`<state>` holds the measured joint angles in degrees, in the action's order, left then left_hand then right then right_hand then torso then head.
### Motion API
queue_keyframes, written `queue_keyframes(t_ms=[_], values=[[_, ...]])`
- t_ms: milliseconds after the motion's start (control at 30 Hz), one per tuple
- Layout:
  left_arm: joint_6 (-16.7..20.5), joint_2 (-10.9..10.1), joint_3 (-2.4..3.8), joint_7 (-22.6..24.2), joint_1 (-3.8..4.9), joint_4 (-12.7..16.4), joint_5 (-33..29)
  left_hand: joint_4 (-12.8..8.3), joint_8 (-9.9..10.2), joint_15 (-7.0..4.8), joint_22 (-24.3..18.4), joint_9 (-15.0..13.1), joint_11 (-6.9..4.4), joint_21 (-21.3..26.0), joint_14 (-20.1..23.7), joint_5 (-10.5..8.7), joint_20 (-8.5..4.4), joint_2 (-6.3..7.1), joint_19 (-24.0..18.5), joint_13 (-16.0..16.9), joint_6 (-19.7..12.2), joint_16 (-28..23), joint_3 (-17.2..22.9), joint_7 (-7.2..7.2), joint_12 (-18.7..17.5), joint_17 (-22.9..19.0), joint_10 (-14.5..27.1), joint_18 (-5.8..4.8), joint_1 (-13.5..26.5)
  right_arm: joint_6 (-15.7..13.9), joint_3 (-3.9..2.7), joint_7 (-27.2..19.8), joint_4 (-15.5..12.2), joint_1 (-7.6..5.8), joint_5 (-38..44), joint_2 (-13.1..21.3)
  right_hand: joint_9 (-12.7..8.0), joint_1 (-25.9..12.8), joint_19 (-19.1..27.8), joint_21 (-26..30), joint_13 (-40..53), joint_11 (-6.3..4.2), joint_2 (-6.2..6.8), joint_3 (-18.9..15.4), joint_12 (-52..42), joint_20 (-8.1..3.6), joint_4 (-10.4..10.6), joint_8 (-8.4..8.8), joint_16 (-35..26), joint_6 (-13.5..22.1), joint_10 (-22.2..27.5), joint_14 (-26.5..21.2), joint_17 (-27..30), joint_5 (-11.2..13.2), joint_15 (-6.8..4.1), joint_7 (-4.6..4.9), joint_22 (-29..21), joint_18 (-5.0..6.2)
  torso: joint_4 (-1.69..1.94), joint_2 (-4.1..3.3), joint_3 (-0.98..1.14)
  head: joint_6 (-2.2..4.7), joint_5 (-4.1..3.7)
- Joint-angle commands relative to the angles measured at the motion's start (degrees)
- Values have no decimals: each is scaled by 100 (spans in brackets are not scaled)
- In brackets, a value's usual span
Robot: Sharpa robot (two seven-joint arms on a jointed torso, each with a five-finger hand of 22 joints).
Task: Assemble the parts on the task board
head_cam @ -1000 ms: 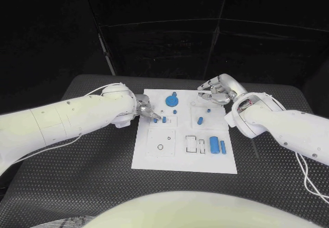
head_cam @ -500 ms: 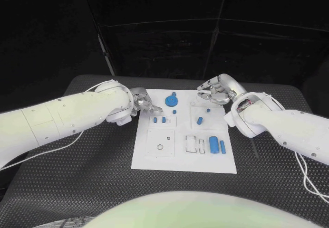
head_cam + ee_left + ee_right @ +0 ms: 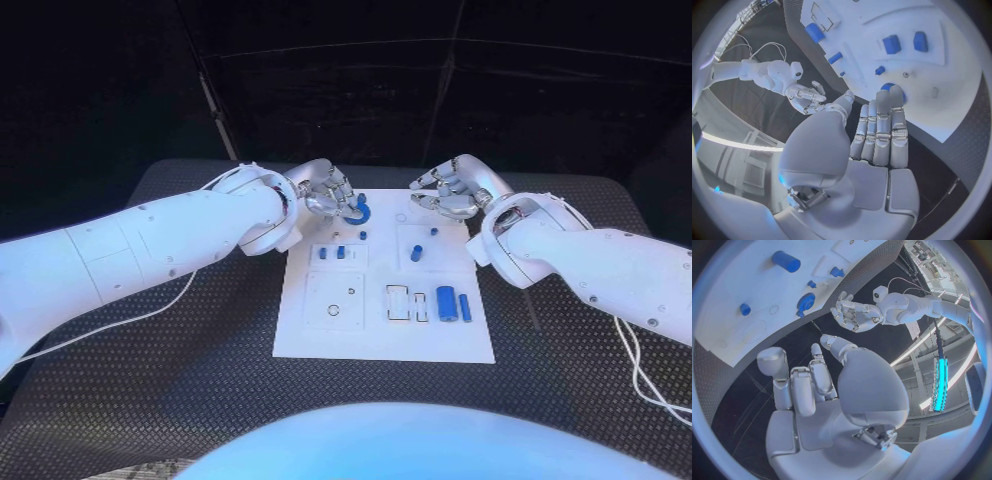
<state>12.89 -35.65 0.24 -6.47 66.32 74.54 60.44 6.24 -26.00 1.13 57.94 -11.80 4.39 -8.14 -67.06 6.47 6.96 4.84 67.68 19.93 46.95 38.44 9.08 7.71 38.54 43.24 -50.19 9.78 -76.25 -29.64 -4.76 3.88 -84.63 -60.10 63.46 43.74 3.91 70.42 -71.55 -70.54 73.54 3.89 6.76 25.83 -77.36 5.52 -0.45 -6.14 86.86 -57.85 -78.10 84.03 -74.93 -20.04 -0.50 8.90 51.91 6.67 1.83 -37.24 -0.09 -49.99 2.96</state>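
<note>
My left hand (image 3: pixel 326 190) has moved up from the board's (image 3: pixel 320 342) left edge to its far left corner since a second ago, and it now sits beside the round blue gear (image 3: pixel 356 212) at the board's 12 o'clock end; my right hand (image 3: pixel 453 190) has stayed at the far right corner. From the left wrist my fingers (image 3: pixel 881 125) lie straight and side by side with the thumb held apart, the tips over the gear (image 3: pixel 893 90), and I cannot tell if they touch it; nothing is held. My right hand's fingers (image 3: pixel 798 385) are curled partly inward around nothing, hovering off the board's far edge. On the board, two small blue blocks (image 3: pixel 330 253) lie side by side just toward 6 o'clock of the gear, left of centre. A small blue peg (image 3: pixel 362 235) stands between them and the gear. Right of centre a short blue piece (image 3: pixel 418 252) lies at a slant, with a tiny blue pin (image 3: pixel 434 233) beyond it. Toward 4 o'clock a larger blue cylinder (image 3: pixel 447 300) lies lengthwise, a slimmer blue bar (image 3: pixel 466 307) just to its right. Outlined recesses (image 3: pixel 404 303) sit next to them, at the middle of the board.
</note>
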Motion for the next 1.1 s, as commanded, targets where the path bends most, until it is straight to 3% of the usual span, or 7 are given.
queue_keyframes(t_ms=[33,100,233,400,600,800,1100], values=[[547,112,-14,1177,2,-154,1038,-42,294,10,-216,195,14,121,-69,17,9,23,76,-362,214,-162,42,-26,-441,-151,-193,83,-200,17,-5,-48,-25,-11,-13,-6,-2,54,48,28,-5,-5,-17,-46,-5,4,-4,-8,-38,47,14,457,-893,-24,0,3,-7,54,-12,-10,1,-1,-15],[544,188,-31,1261,1,-245,1362,-67,531,8,-354,333,16,169,-190,24,1,61,201,-624,368,-226,73,-46,-776,-232,-320,78,-328,19,-5,-48,-32,-11,-13,-8,-2,54,48,28,-5,-5,-17,-46,-5,4,-4,-8,-38,47,14,457,-893,-24,0,3,-7,54,-3,-9,1,-1,-29],[432,314,-80,1298,0,-405,1898,-102,741,-77,-357,446,19,29,-605,29,-55,83,565,-846,513,35,101,-80,-1066,-157,-436,72,-440,21,-5,-48,-40,-11,-13,-14,-2,54,48,28,-5,-5,-17,-46,-5,4,-4,-8,-38,47,14,457,-893,-24,0,3,-7,54,10,-3,0,-1,-37],[84,478,-137,1203,-1,-616,2510,-64,1006,-130,-161,574,-9,-272,-1291,28,-130,162,991,-1095,719,1729,56,-116,-1405,1152,-568,60,-430,21,-5,-51,-43,-11,-13,-25,-2,54,48,28,-5,-5,-17,-46,-5,4,-4,-8,-38,47,14,457,-893,-24,0,3,-7,54,6,-4,-8,-1,-35],[-260,661,-186,1085,-2,-867,2896,39,1278,-178,981,679,-49,-2459,-1716,-28,-201,220,1484,-1232,838,3274,-162,-122,-1606,2421,-671,-193,-356,10,-5,-60,-41,-11,-13,-32,-2,54,48,28,-5,-5,-17,-46,-5,4,-4,-8,-38,47,14,457,-893,-24,0,3,-7,54,2,-2,-9,-1,-37],[-473,789,-205,1031,-7,-1042,3045,91,1389,-194,1523,709,-63,-3453,-1857,-51,-214,174,1624,-1268,954,3789,-291,-108,-1670,2859,-768,-313,-376,-6,-5,-65,-35,-11,-13,-40,-3,59,53,33,-18,-6,-20,-46,5,5,-4,-8,-40,50,24,456,-889,-27,-1,3,-16,56,8,1,-9,-1,-57],[-670,904,-211,1019,-51,-1162,3082,89,1422,-201,1700,710,-66,-3746,-1879,-46,-219,130,1651,-1284,1036,3876,-311,-93,-1712,2901,-828,-345,-443,-11,-5,-70,-31,-11,-13,-48,-3,59,53,33,-18,-6,-20,-46,5,5,-4,-8,-40,50,24,456,-889,-27,-1,3,-16,56,8,3,-5,-1,-61]])
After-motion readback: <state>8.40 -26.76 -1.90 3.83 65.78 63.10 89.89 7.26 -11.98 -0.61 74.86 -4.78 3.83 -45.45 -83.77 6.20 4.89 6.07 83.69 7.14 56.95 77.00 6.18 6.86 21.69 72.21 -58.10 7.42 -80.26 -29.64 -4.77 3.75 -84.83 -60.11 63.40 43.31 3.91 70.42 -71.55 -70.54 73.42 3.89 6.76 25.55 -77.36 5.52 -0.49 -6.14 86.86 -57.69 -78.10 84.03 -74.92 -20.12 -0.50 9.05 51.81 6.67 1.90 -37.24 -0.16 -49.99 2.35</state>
